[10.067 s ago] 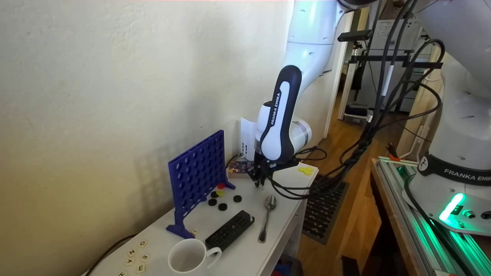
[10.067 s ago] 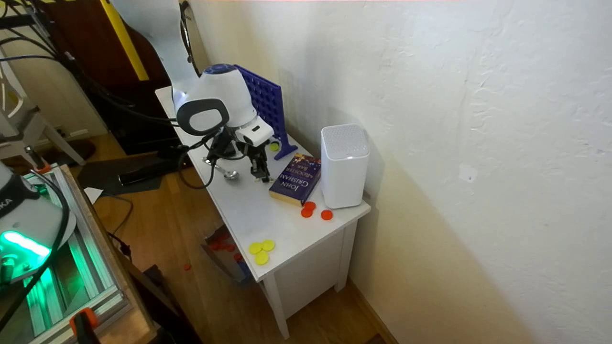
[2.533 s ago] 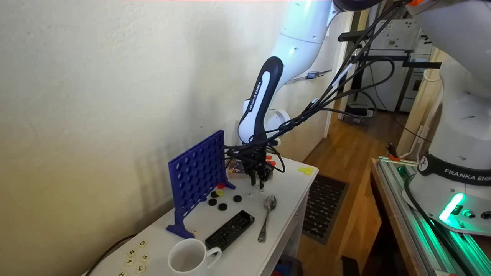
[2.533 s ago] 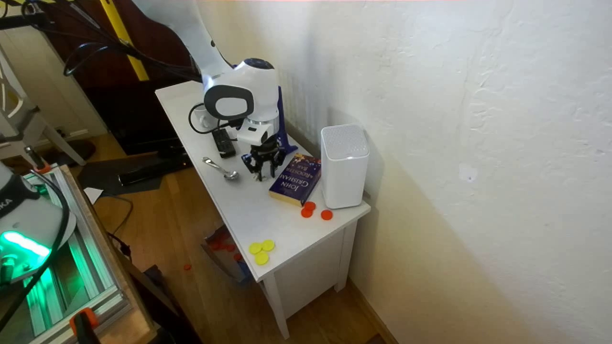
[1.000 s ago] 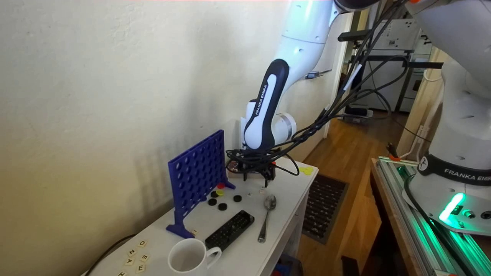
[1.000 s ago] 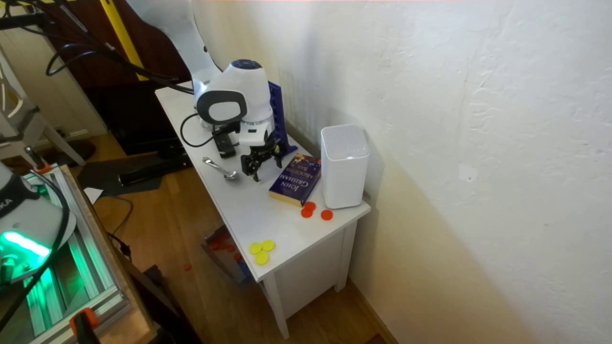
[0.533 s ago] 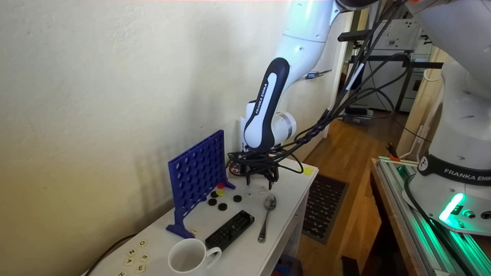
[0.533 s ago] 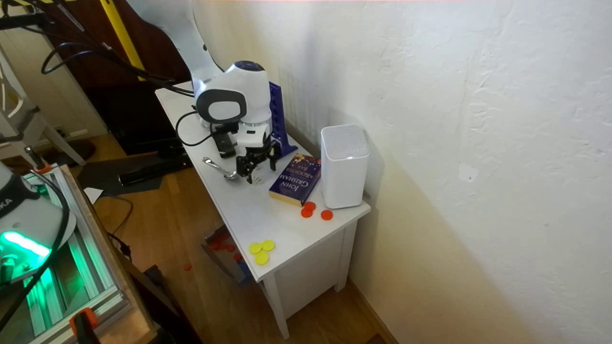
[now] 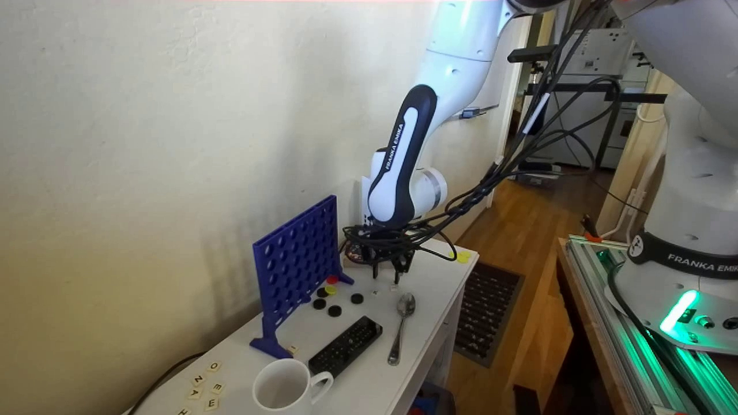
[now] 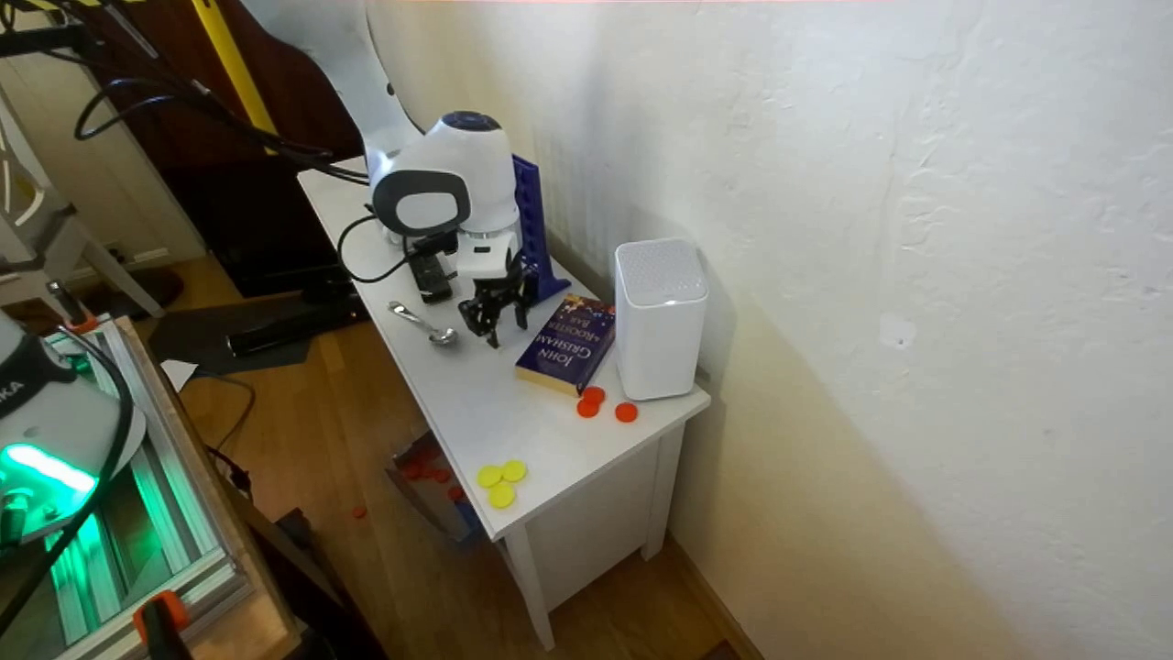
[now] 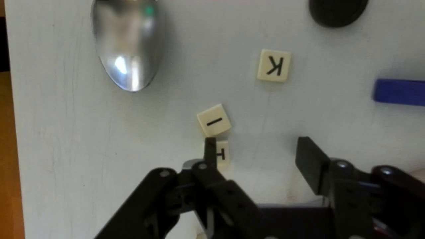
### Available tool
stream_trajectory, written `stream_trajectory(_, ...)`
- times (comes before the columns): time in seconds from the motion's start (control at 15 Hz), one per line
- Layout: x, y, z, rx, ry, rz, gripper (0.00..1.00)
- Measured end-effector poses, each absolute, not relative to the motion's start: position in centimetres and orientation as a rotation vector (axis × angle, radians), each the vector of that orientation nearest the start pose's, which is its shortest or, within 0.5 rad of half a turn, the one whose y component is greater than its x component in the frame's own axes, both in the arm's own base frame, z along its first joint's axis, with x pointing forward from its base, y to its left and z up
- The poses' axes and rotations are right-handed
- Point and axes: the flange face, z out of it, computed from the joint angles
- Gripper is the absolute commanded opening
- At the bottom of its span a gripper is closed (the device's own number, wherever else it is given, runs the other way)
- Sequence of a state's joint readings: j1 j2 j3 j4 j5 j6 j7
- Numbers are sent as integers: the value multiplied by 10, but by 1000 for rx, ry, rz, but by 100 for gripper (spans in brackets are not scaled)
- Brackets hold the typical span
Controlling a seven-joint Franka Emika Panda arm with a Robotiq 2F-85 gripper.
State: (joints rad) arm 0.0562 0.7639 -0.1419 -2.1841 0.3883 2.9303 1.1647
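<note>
My gripper (image 11: 255,142) is open above the white table, its two fingers apart with mostly bare tabletop between the tips. The left finger (image 11: 210,149) in the wrist view covers part of a cream letter tile (image 11: 223,154), whose letter is partly hidden; whether they touch I cannot tell. Just beyond that fingertip lies a tile marked I (image 11: 214,120). Farther up is a tile marked K (image 11: 274,65), apart from both. In both exterior views the gripper (image 9: 386,279) hangs low between the spoon (image 10: 426,325) and the book (image 10: 568,344).
A blue upright game rack (image 9: 297,262) stands by the wall with black discs (image 9: 334,311) near it. A remote (image 9: 346,346), a mug (image 9: 282,386) and more letter tiles (image 9: 198,379) lie farther along. A white box (image 10: 662,321), red discs (image 10: 626,412) and yellow discs (image 10: 501,495) sit toward one end.
The jaws spread wide between 2.5 seconds and one second ago, then drew partly together over the last half second. The arm has shifted only slightly since then.
</note>
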Motion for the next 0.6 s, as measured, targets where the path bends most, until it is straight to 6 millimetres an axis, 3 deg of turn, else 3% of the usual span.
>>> stream_trajectory(0.33, 482, -86, 58, -2186, 2293, 14, 1)
stream_trajectory(0.6, 456, -92, 65, -2186, 2304, 59, 0)
